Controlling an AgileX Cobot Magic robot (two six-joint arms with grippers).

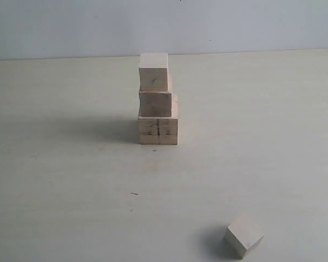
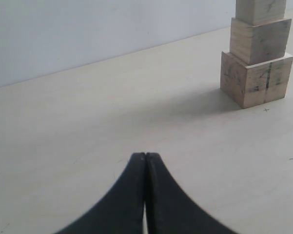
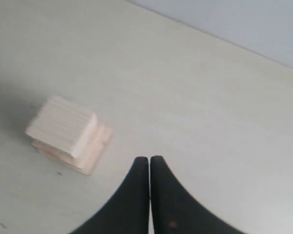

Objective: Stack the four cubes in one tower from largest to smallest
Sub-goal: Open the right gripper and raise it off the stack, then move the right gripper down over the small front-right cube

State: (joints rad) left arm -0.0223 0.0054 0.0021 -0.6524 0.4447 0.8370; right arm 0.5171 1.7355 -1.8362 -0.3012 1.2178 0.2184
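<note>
Three pale wooden cubes stand as a tower in the middle of the table. The largest cube (image 1: 158,126), with a dark seam line, is at the bottom, a middle cube (image 1: 155,103) sits on it, and a smaller cube (image 1: 153,72) is on top. The fourth, smallest cube (image 1: 244,234) lies alone near the front right edge. Neither arm shows in the exterior view. My left gripper (image 2: 145,155) is shut and empty, low over the table, with the tower (image 2: 256,73) well away from it. My right gripper (image 3: 149,158) is shut and empty, looking down on the tower (image 3: 63,129) from above.
The pale table (image 1: 71,174) runs back to a light wall (image 1: 251,24). A few small dark marks dot the tabletop in front of the tower.
</note>
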